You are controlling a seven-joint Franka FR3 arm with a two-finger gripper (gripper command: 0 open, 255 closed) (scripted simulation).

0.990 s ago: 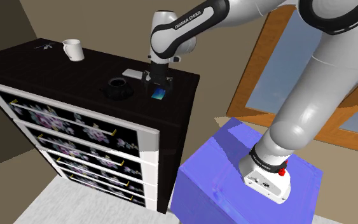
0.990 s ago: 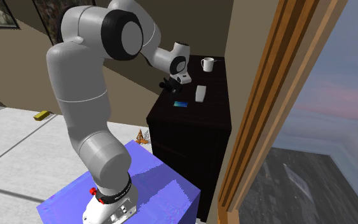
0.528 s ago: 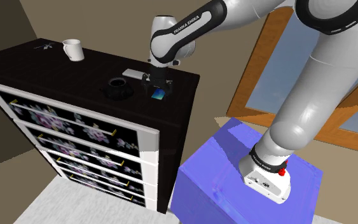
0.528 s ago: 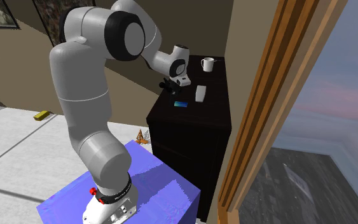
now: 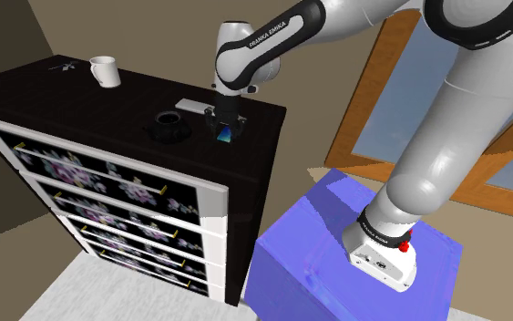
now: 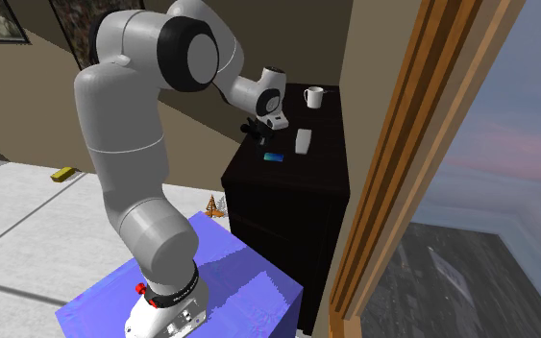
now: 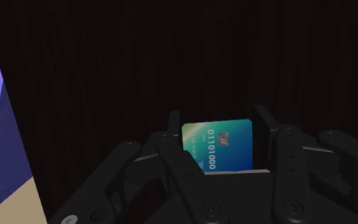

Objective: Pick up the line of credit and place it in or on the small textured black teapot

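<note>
The credit card (image 7: pixel 219 147), blue-green with a chip and printed digits, stands between my gripper's (image 7: pixel 219 125) two black fingers (image 7: pixel 174 122), which press on its two side edges. In the shoulder view the card (image 5: pixel 226 135) sits just under the black hand (image 5: pixel 224 120) near the dresser top's right end. The small black teapot (image 5: pixel 169 126) stands on the dresser a short way toward that view's left. In the second exterior view the card (image 6: pixel 274 156) lies close to the dresser's near edge, below the hand.
A white mug (image 5: pixel 105 71) stands at the far end of the dark dresser top (image 5: pixel 81 100). A flat white slab (image 5: pixel 190 105) lies just behind the hand. The blue stand (image 5: pixel 336 246) is below the dresser's right edge. A window frame (image 6: pixel 403 163) flanks the dresser.
The hand came down onto the card and its fingers closed on the card's edges. The card now looks narrower and tilted in the shoulder view.
</note>
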